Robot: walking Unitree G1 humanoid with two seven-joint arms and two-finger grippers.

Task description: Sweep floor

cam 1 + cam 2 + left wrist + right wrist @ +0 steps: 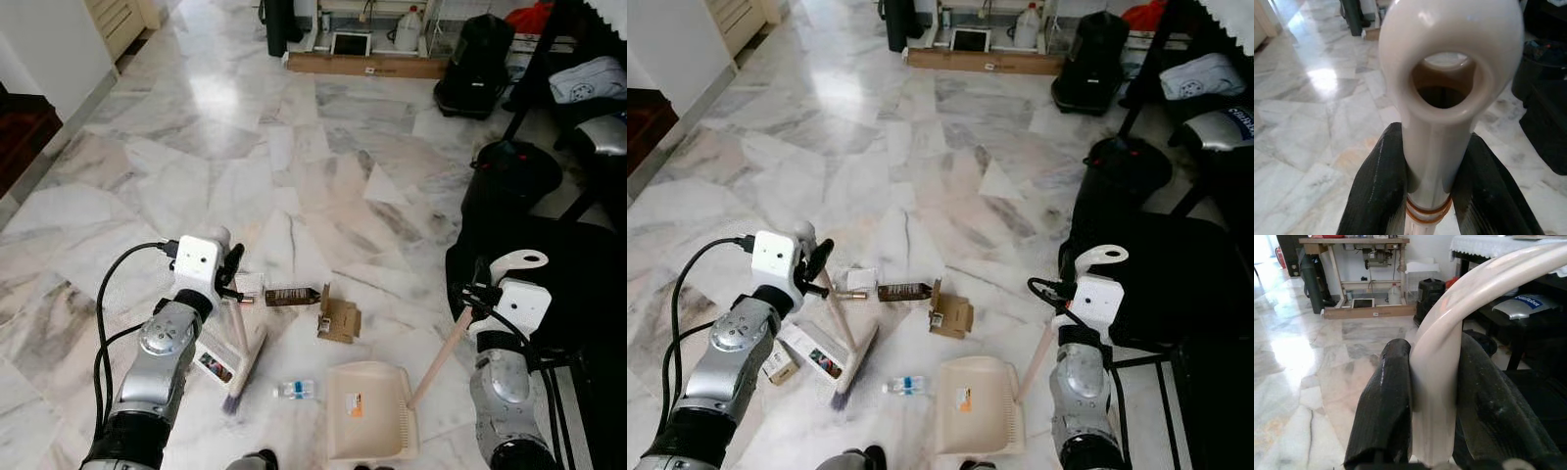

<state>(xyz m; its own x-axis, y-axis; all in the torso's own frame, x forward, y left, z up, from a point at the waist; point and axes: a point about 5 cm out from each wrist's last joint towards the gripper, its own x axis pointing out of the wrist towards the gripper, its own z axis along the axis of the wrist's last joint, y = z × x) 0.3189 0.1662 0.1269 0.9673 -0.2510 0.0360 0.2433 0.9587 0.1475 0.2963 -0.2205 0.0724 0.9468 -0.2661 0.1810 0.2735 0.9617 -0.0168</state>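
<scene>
Sweeping is midway: left gripper (231, 277) clamps the broom (243, 360) lower left, right gripper (474, 298) clamps the dustpan (369, 411) bottom centre, so nearby litter (292, 295) needs brushing panward.

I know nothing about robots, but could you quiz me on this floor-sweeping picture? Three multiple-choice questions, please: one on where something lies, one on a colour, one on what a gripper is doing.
1. Where does the small clear bottle lie?
A. Inside the dustpan
B. On the floor between the broom head and the dustpan
C. On top of the cardboard box

2. What colour is the dustpan?
A. Cream
B. Bright blue
C. Red

3. What is the left gripper doing?
A. Hanging open over the floor
B. Pinching the dark bottle
C. Clamped on the broom handle

Answers: 1 B, the bottle lies on bare marble between the two. 2 A, pan and handle are pale cream. 3 C, the left wrist view shows both black fingers against the handle.
</scene>
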